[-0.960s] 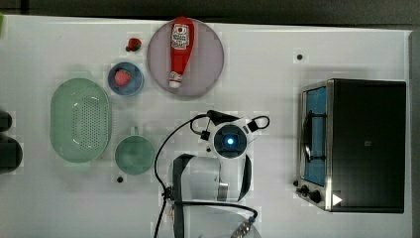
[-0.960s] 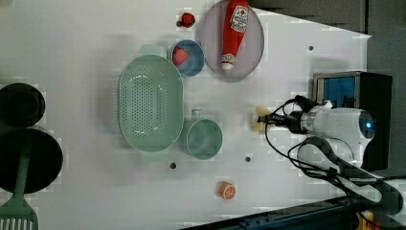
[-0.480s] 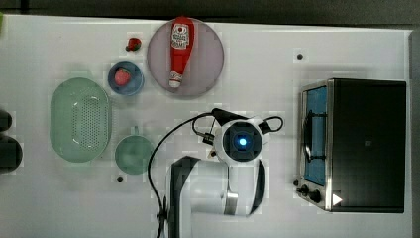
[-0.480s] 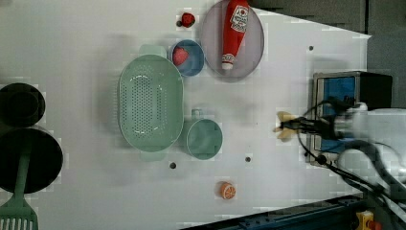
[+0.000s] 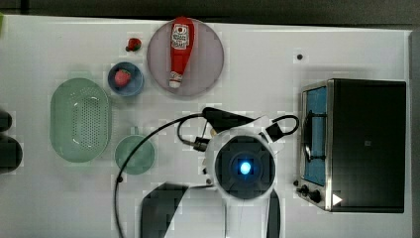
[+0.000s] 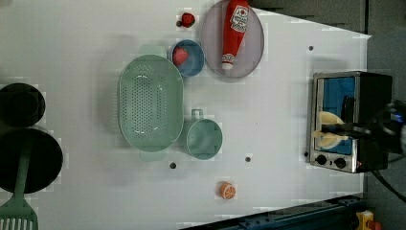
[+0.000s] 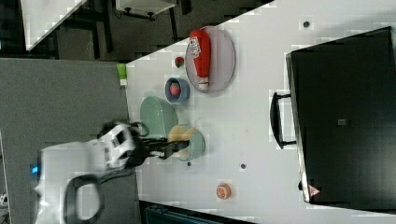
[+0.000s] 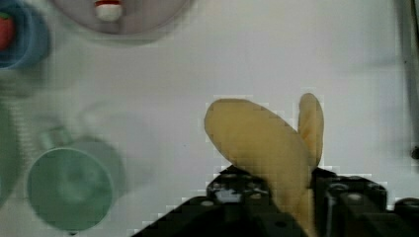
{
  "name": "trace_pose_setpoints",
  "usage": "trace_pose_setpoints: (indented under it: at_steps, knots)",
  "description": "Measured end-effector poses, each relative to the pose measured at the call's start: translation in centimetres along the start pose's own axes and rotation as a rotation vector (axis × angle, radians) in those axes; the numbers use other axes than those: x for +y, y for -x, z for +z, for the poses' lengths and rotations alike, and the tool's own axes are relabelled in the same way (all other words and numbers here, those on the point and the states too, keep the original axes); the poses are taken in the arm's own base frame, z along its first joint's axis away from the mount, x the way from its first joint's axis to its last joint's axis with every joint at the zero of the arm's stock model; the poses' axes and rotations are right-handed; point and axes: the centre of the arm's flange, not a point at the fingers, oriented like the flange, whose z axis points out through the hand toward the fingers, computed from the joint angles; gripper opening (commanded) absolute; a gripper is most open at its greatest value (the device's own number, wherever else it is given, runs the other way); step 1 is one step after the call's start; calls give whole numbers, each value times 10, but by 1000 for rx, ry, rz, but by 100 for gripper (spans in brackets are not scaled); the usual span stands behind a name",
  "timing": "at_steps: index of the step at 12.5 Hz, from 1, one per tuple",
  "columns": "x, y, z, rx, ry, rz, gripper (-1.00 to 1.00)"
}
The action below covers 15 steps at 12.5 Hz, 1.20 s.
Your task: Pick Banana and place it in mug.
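Observation:
The pale yellow banana (image 8: 269,143) is held off the table, and my gripper (image 8: 291,195) is shut on its lower end. Seen in the left view, the banana (image 6: 329,135) and gripper (image 6: 330,128) hang in front of the oven's glass. The right view puts the banana (image 7: 180,133) and gripper (image 7: 173,145) just before the teal mug (image 7: 197,145). That mug (image 5: 134,154) stands upright beside the green basket, at the top view's left of the arm. It lies off to one side below the banana in the wrist view (image 8: 69,190).
A toaster oven (image 5: 364,144) stands at the top view's right. A ketchup bottle (image 5: 180,49) lies on a grey plate (image 5: 208,59). A blue bowl (image 5: 126,79) holds a strawberry, with another strawberry (image 5: 132,44) nearby. Green basket (image 5: 79,119); orange slice (image 6: 227,190); dark pans (image 6: 21,143).
The arm has risen almost straight up with the banana held in the gripper. The mug and other items have stayed put.

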Motion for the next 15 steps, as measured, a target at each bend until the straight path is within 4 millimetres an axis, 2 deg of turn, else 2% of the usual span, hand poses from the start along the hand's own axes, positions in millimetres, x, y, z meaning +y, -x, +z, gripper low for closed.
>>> trace_pose_setpoints:
  at_steps: [2, 4, 6, 8, 12, 13, 15]
  knots:
    - [-16, 2, -34, 43, -5, -29, -45]
    - [-29, 13, -42, 47, 25, -10, -46]
    - [-68, 24, -40, 51, 37, 13, -46]
    - [-114, 37, -29, 16, 27, 49, -45]
    - [-215, 102, 9, -65, 50, 71, -45]
    - [-236, 116, 20, -83, 54, 85, -45]
    - [-261, 132, 43, -99, 72, 98, -45]
